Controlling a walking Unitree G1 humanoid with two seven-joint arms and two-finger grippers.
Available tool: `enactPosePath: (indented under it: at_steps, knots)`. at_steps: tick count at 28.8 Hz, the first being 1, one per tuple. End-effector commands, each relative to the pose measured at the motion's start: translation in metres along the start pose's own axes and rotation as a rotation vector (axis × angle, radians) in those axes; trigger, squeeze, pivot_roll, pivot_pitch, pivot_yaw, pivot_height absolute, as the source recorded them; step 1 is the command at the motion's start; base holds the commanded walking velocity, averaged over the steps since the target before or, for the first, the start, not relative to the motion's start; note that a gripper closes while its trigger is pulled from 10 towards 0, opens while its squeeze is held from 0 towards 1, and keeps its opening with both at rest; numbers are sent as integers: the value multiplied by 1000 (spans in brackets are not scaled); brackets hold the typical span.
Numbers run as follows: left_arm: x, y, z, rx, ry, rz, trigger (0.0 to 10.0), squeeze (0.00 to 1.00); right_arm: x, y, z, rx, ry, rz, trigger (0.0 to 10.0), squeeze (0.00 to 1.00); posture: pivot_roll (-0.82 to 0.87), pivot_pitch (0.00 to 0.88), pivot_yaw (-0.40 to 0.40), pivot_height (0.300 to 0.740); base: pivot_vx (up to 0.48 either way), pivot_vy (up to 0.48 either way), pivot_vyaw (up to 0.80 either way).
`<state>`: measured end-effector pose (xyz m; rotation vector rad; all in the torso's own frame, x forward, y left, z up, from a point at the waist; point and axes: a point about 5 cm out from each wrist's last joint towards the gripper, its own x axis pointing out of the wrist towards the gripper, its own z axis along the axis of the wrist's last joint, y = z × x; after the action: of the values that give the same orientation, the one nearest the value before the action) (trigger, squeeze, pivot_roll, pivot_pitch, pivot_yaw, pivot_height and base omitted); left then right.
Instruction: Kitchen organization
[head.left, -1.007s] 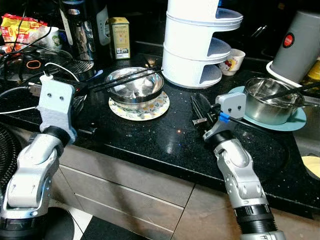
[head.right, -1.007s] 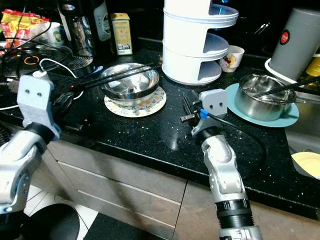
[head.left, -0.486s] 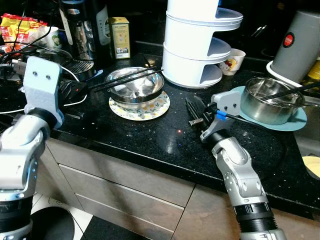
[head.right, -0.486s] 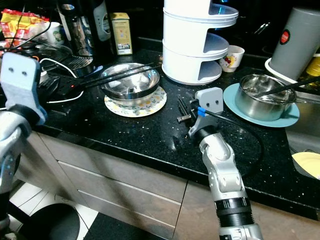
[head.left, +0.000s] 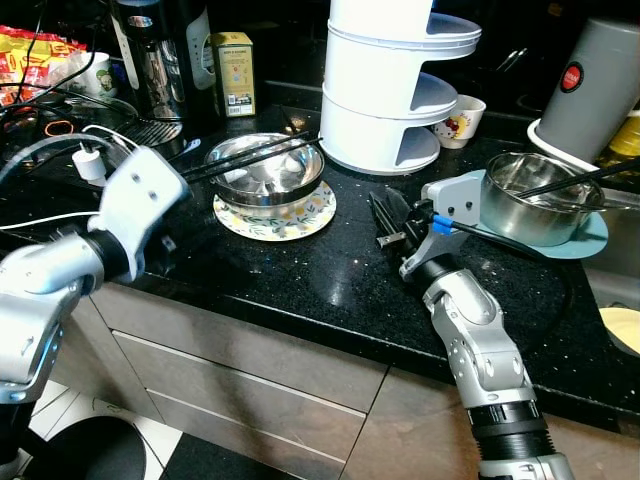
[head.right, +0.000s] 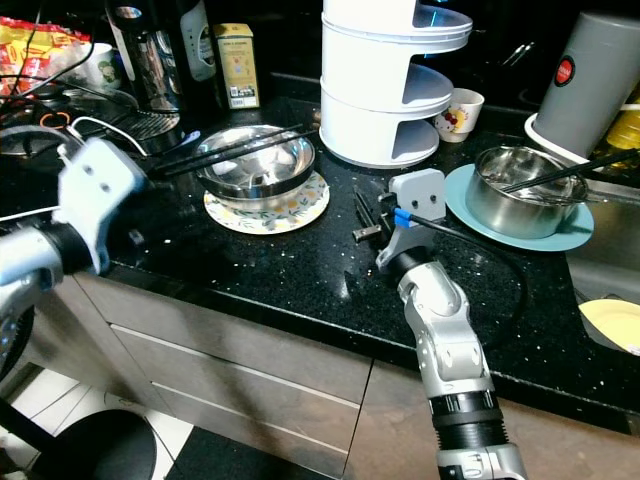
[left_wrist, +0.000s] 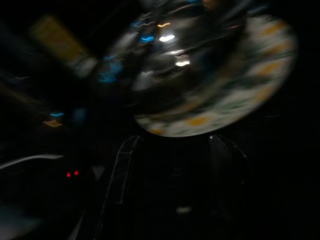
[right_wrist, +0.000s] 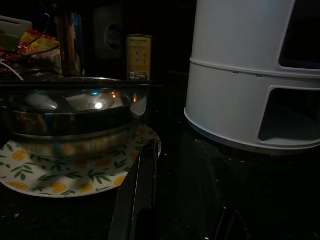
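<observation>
**Both grippers low over a crowded black counter**

The speckled black stone counter (head.left: 300, 290) is busy. At its centre a shiny steel bowl (head.left: 265, 172) sits on a round floral plate (head.left: 275, 212), with dark chopsticks (head.left: 250, 155) lying across its rim. At 1 o'clock from the bowl stands a white three-tier rack (head.left: 385, 85) — smooth, cylindrical, its top cut off. A small printed cup (head.left: 466, 120) stands just beside the rack.

At 3 o'clock a second steel bowl (head.left: 540, 200), also crossed by chopsticks, rests on a pale blue plate (head.left: 590, 238), with a grey canister (head.left: 595, 85) behind it. At 11 o'clock stand a yellow tin (head.left: 234, 73) and a chrome pot (head.left: 150, 60); white cables trail nearby.

The right gripper (head.left: 390, 215) hovers low over the counter between the two bowls, fingers parted and holding nothing. The left gripper (left_wrist: 175, 165) — blurred and very dark in its wrist view — points at the floral plate with fingers spread apart, holding nothing.
</observation>
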<state>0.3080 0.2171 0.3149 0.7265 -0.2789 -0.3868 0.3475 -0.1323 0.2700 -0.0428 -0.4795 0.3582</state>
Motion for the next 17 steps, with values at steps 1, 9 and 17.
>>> enactPosePath:
  at_steps: [1, 9, 17]
  knots:
    - [4, 18, -4, 2, 7, 194, 10000, 0, -1, 0, 0, 16, 0, 3, 10000, 0, 41, 192, -34, 740, 0, 0, 0]
    - [22, 26, 0, -197, -76, 297, 10000, 1000, 1, 2, 2, 16, -4, 11, 10000, 0, 33, 196, -29, 740, 0, 0, 0]
    - [23, 26, -26, -255, 0, 424, 10000, 1000, -3, 0, 2, 5, 0, 4, 10000, 0, 24, 202, -24, 740, 0, 0, 0]
